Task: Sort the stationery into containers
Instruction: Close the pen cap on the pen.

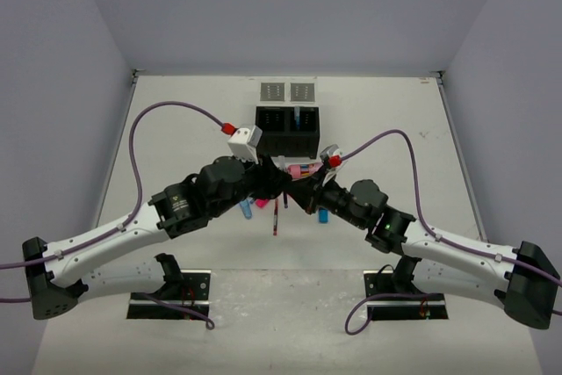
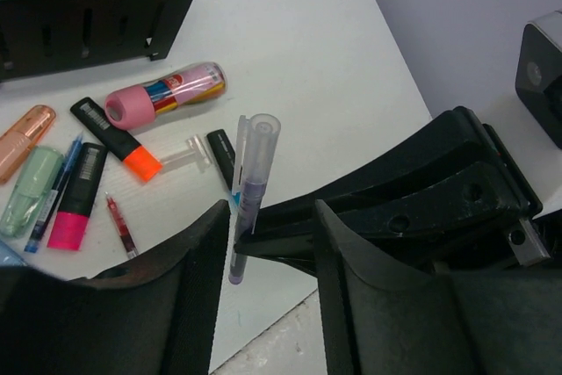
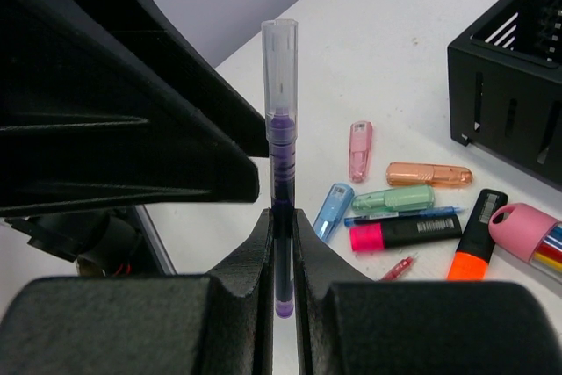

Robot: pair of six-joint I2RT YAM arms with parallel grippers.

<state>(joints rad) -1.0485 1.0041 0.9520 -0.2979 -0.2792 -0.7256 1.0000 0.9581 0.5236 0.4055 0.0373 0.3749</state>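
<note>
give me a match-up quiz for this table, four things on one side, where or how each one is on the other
1 clear-capped pen
2 left gripper
3 pink-capped tube
4 green highlighter

a between salmon highlighter and blue pen
b jaws apart
c lying nearest the black box
d clamped upright in the right gripper

Pairs: 1-d, 2-b, 3-c, 4-a

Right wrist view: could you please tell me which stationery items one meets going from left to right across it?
The clear-capped purple pen → pale blue stubby highlighter → pale pink stubby highlighter → orange-tipped black highlighter → pink-capped tube.
</note>
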